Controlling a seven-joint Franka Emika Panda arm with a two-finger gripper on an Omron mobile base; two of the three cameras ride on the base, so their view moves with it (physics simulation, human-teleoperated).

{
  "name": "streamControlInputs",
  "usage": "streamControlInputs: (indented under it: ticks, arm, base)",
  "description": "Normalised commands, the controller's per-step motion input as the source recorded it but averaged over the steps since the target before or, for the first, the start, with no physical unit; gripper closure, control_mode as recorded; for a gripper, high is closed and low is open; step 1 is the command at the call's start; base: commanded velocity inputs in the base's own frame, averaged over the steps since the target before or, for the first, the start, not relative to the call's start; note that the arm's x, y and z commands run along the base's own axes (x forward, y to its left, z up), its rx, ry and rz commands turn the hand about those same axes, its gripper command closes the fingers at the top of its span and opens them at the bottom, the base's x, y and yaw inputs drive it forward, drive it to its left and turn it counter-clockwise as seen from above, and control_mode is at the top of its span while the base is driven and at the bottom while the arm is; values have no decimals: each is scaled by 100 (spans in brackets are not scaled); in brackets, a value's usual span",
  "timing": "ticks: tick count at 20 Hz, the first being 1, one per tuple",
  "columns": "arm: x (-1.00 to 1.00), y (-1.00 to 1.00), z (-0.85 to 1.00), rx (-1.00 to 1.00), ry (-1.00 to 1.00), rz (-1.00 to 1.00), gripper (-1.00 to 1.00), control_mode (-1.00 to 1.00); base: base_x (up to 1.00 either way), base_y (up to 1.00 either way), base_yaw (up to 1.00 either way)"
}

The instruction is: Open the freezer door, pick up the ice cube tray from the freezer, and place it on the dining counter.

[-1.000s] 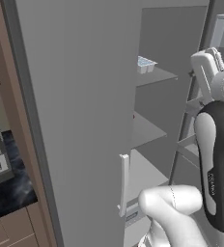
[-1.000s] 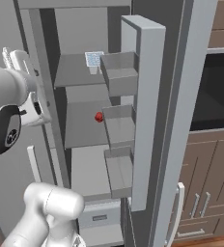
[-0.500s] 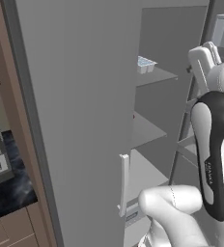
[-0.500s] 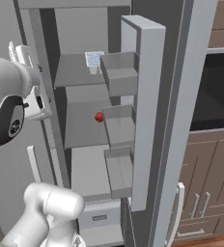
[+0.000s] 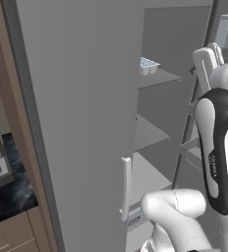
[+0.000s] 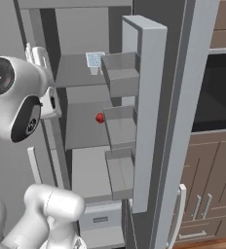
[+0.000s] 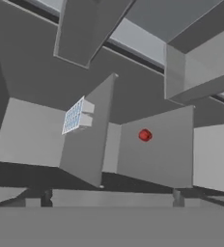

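Freezer door [image 6: 151, 121] stands swung open, edge-on in the right base view, three shelf bins [image 6: 121, 73] stacked on its inner face. Ice cube tray [image 6: 94, 60] sits on the top shelf [image 6: 73, 73] inside the freezer, toward the back, just beside the uppermost door bin; also seen at the shelf edge in the left base view [image 5: 147, 65] and, rolled sideways, in the hand view [image 7: 75, 116]. A small red item [image 6: 100, 117] lies on the middle shelf below, well apart from the tray. The closed twin door [image 5: 81, 123] with a pale handle [image 5: 126, 187] blocks most of the left base view. The robot's upper arm [image 6: 15, 104] stands in front of the open compartment, left of the shelves. The claw is wide open, pinching nothing, well short of the tray. Drawer [image 6: 100, 216] at the freezer bottom. Brown cabinets [image 6: 205, 194] and a dark oven [image 6: 219, 92] to the right.
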Motion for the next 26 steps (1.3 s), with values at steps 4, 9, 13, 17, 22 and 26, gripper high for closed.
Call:
streamControlInputs:
  ticks: [4, 9, 13, 17, 22, 26]
  arm:
    - [33, -7, -3, 11, 0, 0, -100, -100]
    - [32, 0, 0, 6, 0, -2, -100, -100]
    - [32, 0, 0, 7, 0, 0, -100, -100]
    - [26, 0, -1, 7, 0, 0, -100, -100]
    - [22, 0, -9, 3, 0, 0, -100, -100]
    - [31, 6, -15, 0, 0, 0, -100, -100]
  base:
    - [0, 0, 0]
    - [0, 0, 0]
    - [0, 0, 0]
    - [0, 0, 0]
    - [0, 0, 0]
    - [0, 0, 0]
